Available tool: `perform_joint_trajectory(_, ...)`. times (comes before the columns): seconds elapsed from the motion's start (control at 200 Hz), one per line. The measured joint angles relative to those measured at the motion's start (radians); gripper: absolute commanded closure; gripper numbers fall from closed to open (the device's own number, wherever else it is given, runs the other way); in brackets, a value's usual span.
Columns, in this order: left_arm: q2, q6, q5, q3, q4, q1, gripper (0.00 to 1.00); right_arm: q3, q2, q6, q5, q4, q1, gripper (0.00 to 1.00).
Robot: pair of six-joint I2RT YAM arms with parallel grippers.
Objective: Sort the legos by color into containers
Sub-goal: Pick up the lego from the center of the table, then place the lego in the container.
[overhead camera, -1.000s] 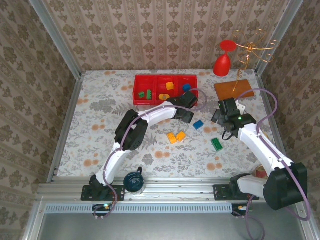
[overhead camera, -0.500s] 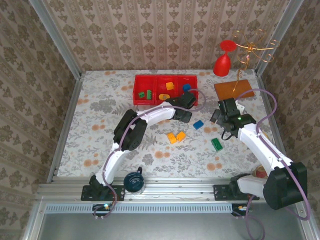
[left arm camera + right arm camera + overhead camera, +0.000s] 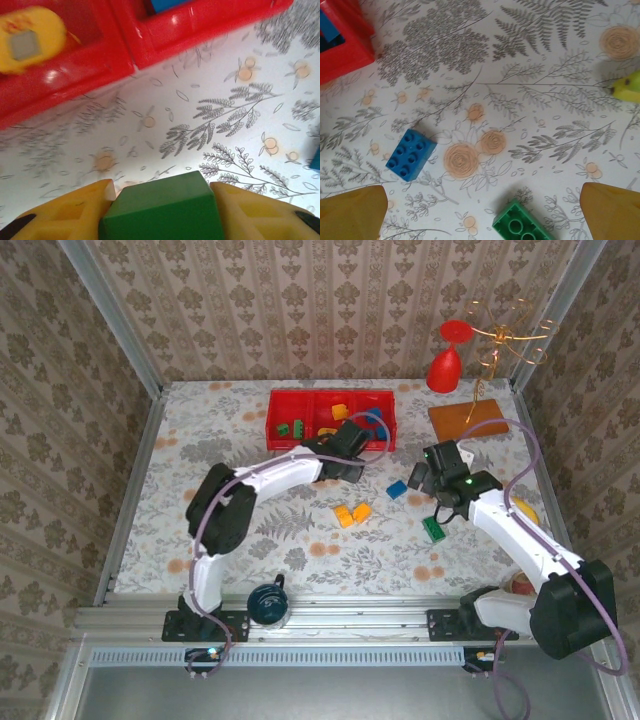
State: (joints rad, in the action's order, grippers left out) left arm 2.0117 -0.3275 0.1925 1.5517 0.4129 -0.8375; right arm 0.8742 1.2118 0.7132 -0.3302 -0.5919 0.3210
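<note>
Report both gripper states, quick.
Left gripper: closed on a green lego.
Right gripper: open, holding nothing.

Bare table (image 3: 545,100) spreads between the blue brick (image 3: 410,154) and the walled red tray (image 3: 351,59).

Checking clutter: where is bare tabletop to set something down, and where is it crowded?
Free: floral tabletop left of the left arm and red plastic tray. Crowded: centre-right, around the blue brick, orange bricks and green brick.
</note>
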Motion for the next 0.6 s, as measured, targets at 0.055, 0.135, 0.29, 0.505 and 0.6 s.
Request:
perform_joint_trajectory(0.055, -0.056, 0.0, 0.014, -0.038, -0.023, 0.011, 0.57, 0.0, 0.009, 0.003, 0.0, 0.004, 0.02, 0.0)
perform_joint_trajectory(0.135, -0.122, 0.0, 0.03, -0.085, -0.048, 0.033, 0.57, 0.0, 0.025, 0.01, -0.002, 0.009, 0.05, 0.0)
perform_joint_trajectory(0.29, -0.201, 0.002, 0.05, -0.146, -0.081, 0.104, 0.57, 0.0, 0.062, 0.03, -0.004, 0.01, 0.113, 0.0)
perform_joint_trajectory(0.505, -0.206, 0.03, 0.056, -0.15, -0.105, 0.221, 0.56, 0.014, 0.102, 0.06, -0.012, 0.01, 0.189, 0.0)
perform_joint_trajectory(0.6, -0.187, 0.044, 0.056, -0.124, -0.109, 0.266, 0.56, 0.027, 0.121, 0.074, -0.018, 0.01, 0.21, 0.0)
